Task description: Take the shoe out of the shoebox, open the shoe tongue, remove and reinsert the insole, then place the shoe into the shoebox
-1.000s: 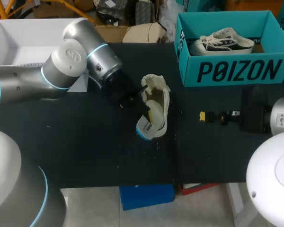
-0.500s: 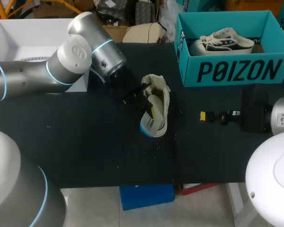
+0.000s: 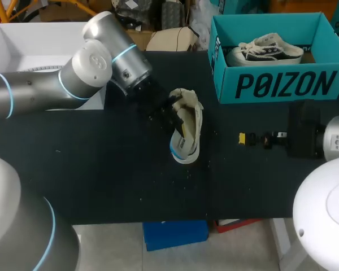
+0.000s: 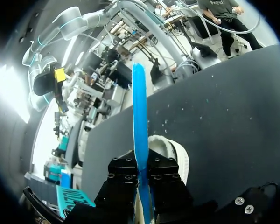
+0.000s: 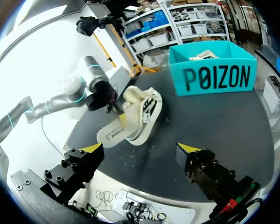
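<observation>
From above, a yellow tip of my left pincer [image 3: 170,117] shows against the insole. My left wrist view shows only the thin blue edge of the insole [image 4: 139,116]. The shoebox [image 3: 282,84] wall covers the second shoe [image 3: 265,49] along its lower side.

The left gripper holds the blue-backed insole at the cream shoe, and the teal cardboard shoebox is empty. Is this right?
No. The teal cardboard shoebox holds a white sneaker, as the head view shows. The left gripper does hold the blue-backed insole at the cream shoe.
</observation>
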Robot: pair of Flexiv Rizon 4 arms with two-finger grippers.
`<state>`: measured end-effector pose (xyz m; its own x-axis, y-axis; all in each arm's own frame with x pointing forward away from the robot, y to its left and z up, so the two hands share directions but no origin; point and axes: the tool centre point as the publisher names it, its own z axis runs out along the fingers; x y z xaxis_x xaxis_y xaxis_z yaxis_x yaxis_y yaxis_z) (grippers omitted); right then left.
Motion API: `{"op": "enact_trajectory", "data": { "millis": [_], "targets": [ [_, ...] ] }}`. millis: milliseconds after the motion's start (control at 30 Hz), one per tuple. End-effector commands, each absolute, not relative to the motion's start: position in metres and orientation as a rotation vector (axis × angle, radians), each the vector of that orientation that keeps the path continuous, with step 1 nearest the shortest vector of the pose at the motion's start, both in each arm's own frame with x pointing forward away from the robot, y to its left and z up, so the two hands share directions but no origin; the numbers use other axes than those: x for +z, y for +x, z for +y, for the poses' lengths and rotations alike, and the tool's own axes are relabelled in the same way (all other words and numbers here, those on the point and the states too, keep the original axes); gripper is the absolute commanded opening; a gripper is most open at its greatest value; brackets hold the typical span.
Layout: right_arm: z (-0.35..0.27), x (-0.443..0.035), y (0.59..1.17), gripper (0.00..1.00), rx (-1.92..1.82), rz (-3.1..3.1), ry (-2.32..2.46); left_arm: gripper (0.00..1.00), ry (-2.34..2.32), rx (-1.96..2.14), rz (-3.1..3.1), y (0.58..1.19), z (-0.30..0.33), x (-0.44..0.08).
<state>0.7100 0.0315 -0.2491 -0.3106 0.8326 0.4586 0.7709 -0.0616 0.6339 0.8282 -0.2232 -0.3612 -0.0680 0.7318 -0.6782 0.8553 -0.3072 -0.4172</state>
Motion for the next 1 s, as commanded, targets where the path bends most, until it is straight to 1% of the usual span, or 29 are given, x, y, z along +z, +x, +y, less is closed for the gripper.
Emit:
{"op": "enact_trajectory", "data": {
  "millis": [33, 367, 400, 433, 467, 500, 533, 567, 667, 800, 933, 1000],
  "targets": [
    [0.031, -0.249, 0.71, 1.0, 1.328, 2.108, 1.803, 0.0, 2.043, -1.317, 1.75, 0.833, -0.228, -0.365],
    [0.031, -0.249, 0.71, 1.0, 1.328, 2.108, 1.803, 0.0, 2.017, -1.253, 1.768, 0.841, -0.231, -0.369],
    [0.031, -0.249, 0.71, 1.0, 1.328, 2.108, 1.803, 0.13, 2.0, -1.267, 1.756, 0.839, -0.232, -0.367],
    [0.031, -0.249, 0.71, 1.0, 1.328, 2.108, 1.803, 0.29, 1.999, -1.268, 1.756, 0.838, -0.232, -0.364],
    [0.031, -0.249, 0.71, 1.0, 1.328, 2.108, 1.803, 0.35, 2.0, -1.267, 1.757, 0.835, -0.232, -0.362],
    [0.031, -0.249, 0.71, 1.0, 1.328, 2.108, 1.803, 0.37, 2.003, -1.263, 1.757, 0.833, -0.232, -0.36],
    [0.031, -0.249, 0.71, 1.0, 1.328, 2.108, 1.803, 0.44, 2.003, -1.263, 1.755, 0.83, -0.232, -0.357],
    [0.031, -0.249, 0.71, 1.0, 1.328, 2.108, 1.803, 0.46, 1.999, -1.283, 1.743, 0.826, -0.231, -0.354],
    [0.031, -0.249, 0.71, 1.0, 1.328, 2.108, 1.803, 0.49, 2.006, -1.298, 1.731, 0.813, -0.229, -0.346],
    [0.031, -0.249, 0.71, 1.0, 1.328, 2.108, 1.803, 0.49, 2.018, -1.302, 1.735, 0.8, -0.226, -0.341],
    [0.031, -0.249, 0.71, 1.0, 1.328, 2.108, 1.803, 0.47, 2.037, -1.312, 1.732, 0.789, -0.226, -0.337],
    [0.031, -0.249, 0.71, 1.0, 1.328, 2.108, 1.803, 0.44, 2.055, -1.314, 1.731, 0.784, -0.227, -0.335]
  ]
}}
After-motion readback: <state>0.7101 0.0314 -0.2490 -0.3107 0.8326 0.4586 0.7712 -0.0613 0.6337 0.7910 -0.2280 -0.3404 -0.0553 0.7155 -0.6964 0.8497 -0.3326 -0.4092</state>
